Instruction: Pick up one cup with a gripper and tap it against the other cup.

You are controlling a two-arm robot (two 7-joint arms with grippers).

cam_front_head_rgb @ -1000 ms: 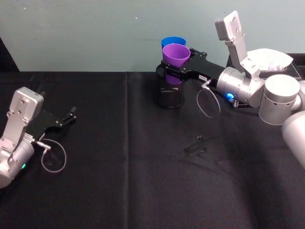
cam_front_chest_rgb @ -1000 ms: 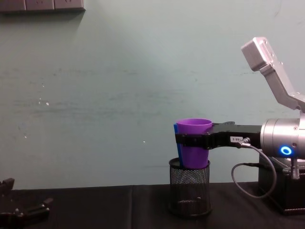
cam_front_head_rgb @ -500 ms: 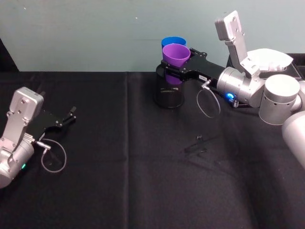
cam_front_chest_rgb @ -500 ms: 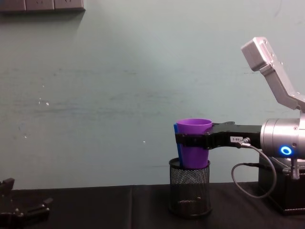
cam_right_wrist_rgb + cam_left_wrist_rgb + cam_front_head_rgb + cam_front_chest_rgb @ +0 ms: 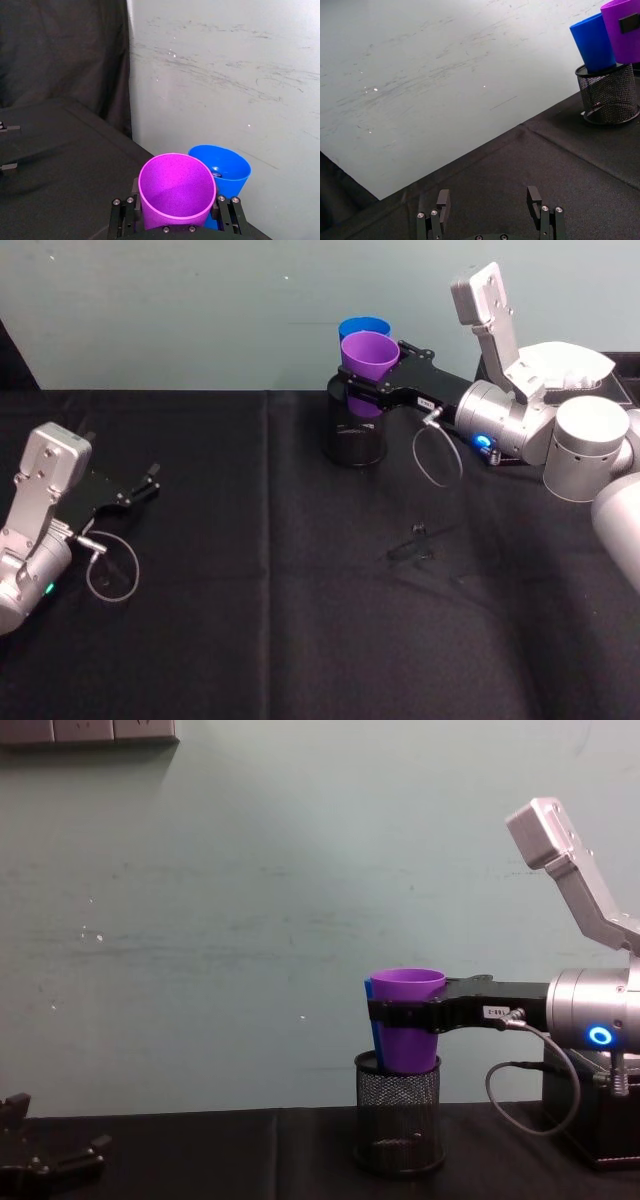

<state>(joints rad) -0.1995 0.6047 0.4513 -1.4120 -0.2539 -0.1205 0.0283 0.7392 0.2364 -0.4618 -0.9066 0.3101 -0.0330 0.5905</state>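
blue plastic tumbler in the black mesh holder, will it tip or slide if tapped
Probably light: the smooth blue plastic tumbler looks thin-walled. It would likely rock, not topple, since its base sits inside the black wire-mesh pen holder. Its slick tapered side may let the purple plastic tumbler, clamped in the right gripper, glance off.

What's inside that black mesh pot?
The blue cup stands in the mesh pot. The purple cup, clamped in the right gripper, has its base at the pot's rim. The cups hide the pot's floor. The left gripper is parked open, far left.
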